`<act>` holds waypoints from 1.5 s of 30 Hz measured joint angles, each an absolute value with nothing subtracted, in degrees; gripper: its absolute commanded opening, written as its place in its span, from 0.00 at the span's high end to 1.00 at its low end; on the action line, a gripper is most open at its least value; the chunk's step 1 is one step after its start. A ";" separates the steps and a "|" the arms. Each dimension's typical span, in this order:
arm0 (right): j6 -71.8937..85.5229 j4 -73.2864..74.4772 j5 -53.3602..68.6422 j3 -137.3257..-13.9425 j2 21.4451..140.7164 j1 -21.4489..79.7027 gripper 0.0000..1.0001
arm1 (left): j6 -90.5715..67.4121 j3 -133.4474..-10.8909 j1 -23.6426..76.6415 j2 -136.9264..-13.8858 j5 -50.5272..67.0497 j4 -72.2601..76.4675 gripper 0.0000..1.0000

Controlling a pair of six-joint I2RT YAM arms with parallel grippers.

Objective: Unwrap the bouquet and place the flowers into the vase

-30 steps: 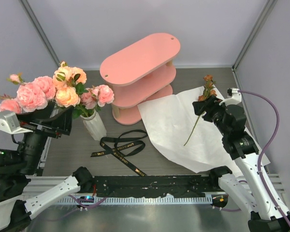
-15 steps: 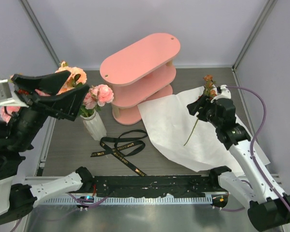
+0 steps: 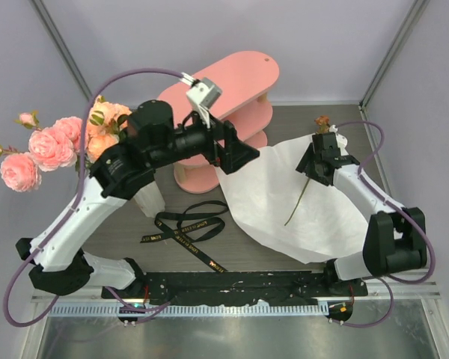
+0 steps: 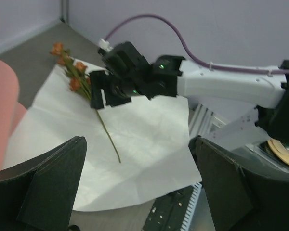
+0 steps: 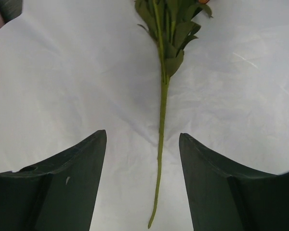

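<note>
At the left, the pink and peach flowers [image 3: 49, 146] stand in the white vase [image 3: 151, 202], partly behind the left arm [image 3: 97, 202]. The left gripper [image 3: 243, 155] gapes wide and empty over the edge of the white paper [image 3: 269, 202]. Further right, one rusty-budded stem [image 3: 302, 196] lies flat on that paper — the right gripper [image 3: 319, 161] hangs over it, jaws spread to either side, holding nothing.

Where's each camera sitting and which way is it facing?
Top external: overhead behind the arms, facing down at the table; shows both arms, left tool, right tool.
Left wrist: on the left arm, facing the right arm and white paper; own fingers show.
Right wrist: on the right arm, facing down at the flower stem; own fingers show.
Shared: that stem, in all three.
</note>
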State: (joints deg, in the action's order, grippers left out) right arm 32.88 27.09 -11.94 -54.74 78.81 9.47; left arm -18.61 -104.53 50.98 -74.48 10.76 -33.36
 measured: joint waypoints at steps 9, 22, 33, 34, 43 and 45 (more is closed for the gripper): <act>35.22 26.04 -16.95 -58.33 92.62 6.04 0.49 | -23.88 -96.16 52.95 -75.83 19.99 -31.59 0.00; 34.83 21.91 -18.39 -57.49 96.51 6.04 0.86 | -23.33 -91.46 53.74 -75.35 20.18 -29.21 0.00; 33.10 19.46 -17.98 -56.40 96.47 6.04 0.72 | -23.35 -90.63 53.74 -75.33 20.16 -28.93 0.00; 33.04 19.09 -17.69 -55.94 96.40 6.04 0.70 | -23.35 -90.45 53.74 -75.33 20.12 -29.02 0.00; 32.40 16.23 -15.11 -53.45 95.61 6.04 0.64 | -23.11 -88.88 53.74 -73.69 19.03 -29.08 0.00; 32.21 15.94 -14.79 -53.43 95.64 6.04 0.64 | -23.11 -88.68 53.74 -73.25 19.00 -29.06 0.00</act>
State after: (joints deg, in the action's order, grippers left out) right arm 32.21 15.94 -14.79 -53.43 95.64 6.04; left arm -23.11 -88.68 53.74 -73.25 19.00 -29.06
